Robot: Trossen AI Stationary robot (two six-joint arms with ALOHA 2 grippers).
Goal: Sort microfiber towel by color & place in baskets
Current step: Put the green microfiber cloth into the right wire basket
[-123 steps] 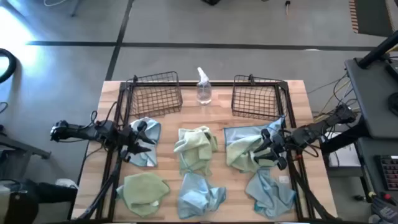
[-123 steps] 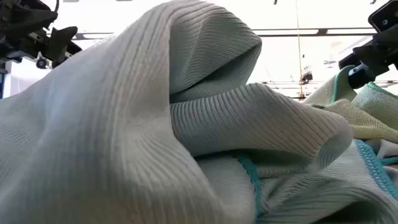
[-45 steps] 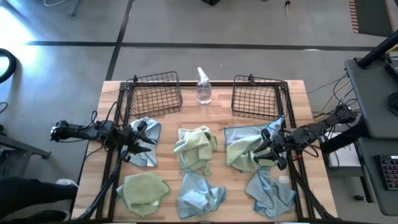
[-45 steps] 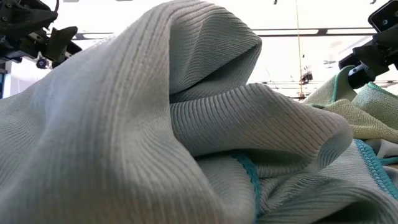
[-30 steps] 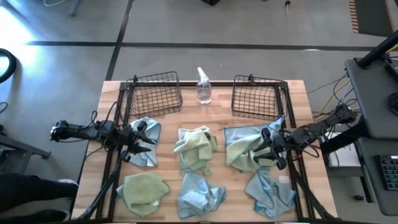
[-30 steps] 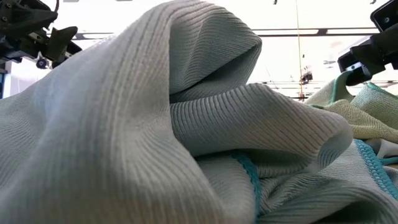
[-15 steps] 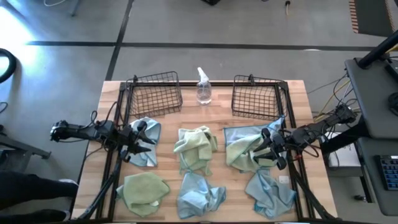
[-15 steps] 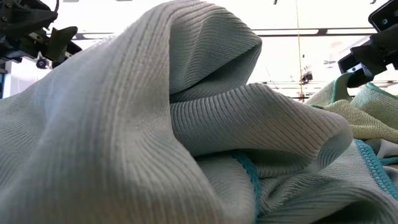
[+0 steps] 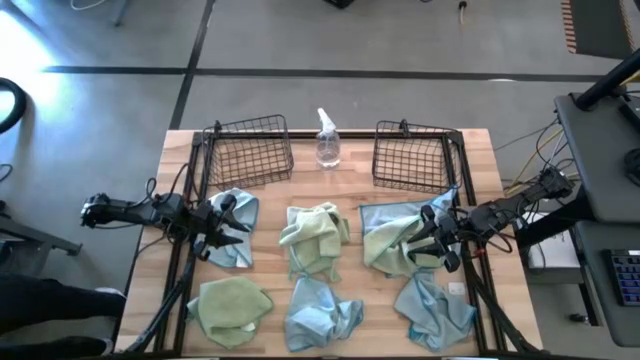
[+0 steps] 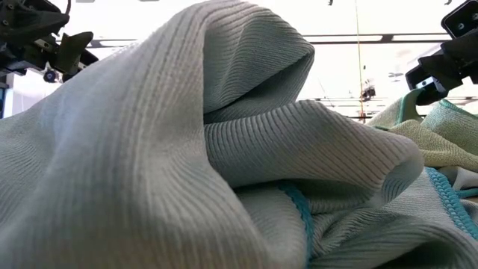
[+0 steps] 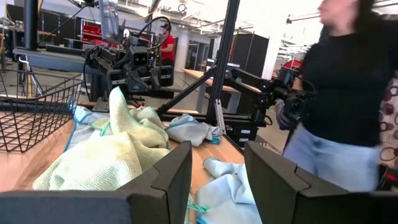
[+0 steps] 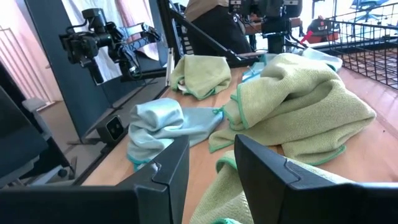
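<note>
Seven microfiber towels lie crumpled on the table. In the far row are a light blue one (image 9: 236, 228), a yellow-green one (image 9: 315, 234) and a yellow-green one bunched on a blue one (image 9: 392, 238). In the near row are a yellow-green one (image 9: 230, 305) and two blue ones (image 9: 320, 310) (image 9: 435, 305). Two black mesh baskets (image 9: 250, 150) (image 9: 410, 156) stand at the far edge. My left gripper (image 9: 226, 226) (image 11: 217, 180) is open over the far-left blue towel. My right gripper (image 9: 421, 240) (image 12: 211, 174) is open over the right-hand pile.
A clear spray bottle (image 9: 327, 140) stands between the baskets. Black frame rails (image 9: 190, 250) run along both table sides. A blue towel (image 10: 224, 149) fills the low view. A person (image 11: 348, 93) stands beyond the table's right side. Bare wood shows in front of the baskets.
</note>
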